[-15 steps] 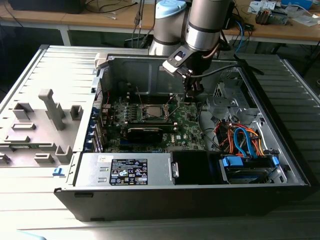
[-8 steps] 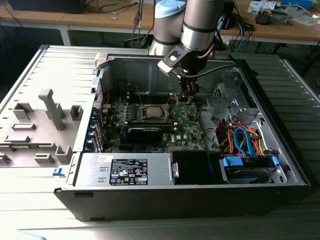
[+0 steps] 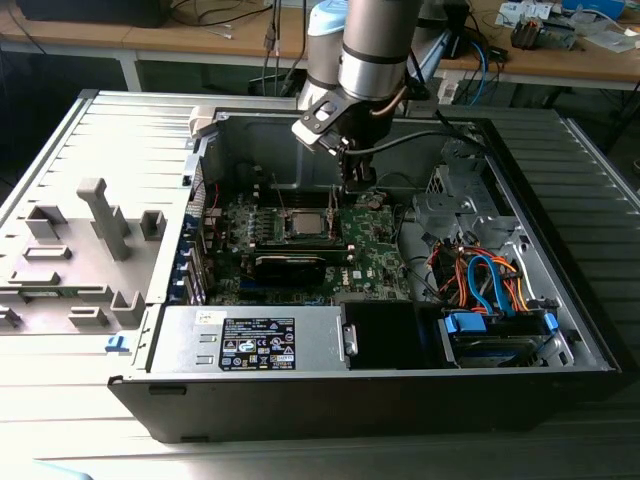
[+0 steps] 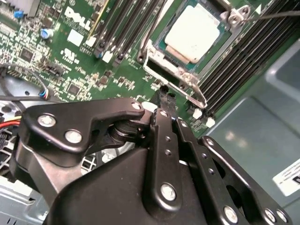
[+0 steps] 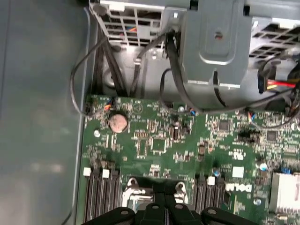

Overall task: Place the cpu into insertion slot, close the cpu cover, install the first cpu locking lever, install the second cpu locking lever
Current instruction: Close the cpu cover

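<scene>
Black two-finger claw (image 4: pixel 165 95), fingertips pressed together and holding nothing, poised above the green circuit board (image 4: pixel 124 77). Just beyond its tips lies the thin square silver metal cpu cover (image 4: pixel 172 75), standing open beside the flat silvery-grey square cpu (image 4: pixel 194 29) seated in the dark insertion slot (image 4: pixel 159 50); a thin wire lever (image 4: pixel 149 37) runs beside the cover

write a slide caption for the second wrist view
End effector poised beside the cpu cover, open next to the seated cpu on the green motherboard.
</scene>
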You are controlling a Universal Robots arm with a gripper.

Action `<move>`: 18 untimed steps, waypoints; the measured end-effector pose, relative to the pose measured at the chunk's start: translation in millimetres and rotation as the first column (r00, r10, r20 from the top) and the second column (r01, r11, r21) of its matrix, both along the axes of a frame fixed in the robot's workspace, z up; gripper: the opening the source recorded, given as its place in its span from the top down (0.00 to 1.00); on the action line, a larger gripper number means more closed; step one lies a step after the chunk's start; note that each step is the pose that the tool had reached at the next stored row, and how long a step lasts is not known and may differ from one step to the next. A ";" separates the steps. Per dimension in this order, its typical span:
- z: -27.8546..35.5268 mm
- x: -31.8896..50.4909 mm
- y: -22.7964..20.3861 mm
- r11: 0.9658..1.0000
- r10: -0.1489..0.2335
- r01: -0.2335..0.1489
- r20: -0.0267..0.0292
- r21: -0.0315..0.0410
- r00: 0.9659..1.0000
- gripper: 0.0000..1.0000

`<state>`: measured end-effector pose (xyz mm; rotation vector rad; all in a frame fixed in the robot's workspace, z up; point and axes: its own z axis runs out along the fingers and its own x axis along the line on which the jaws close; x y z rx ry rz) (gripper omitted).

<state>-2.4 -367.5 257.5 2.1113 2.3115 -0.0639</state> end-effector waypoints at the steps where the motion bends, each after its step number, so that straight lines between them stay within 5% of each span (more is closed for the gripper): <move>1: -0.1 -1.5 0.0 1.000 0.000 0.000 0.000 0.000 1.000 0.89; 8: -4.5 -17.2 0.0 1.000 0.000 0.000 0.000 0.000 1.000 0.89; 18: -20.8 -47.9 0.0 1.000 0.000 0.000 0.000 0.000 1.000 0.89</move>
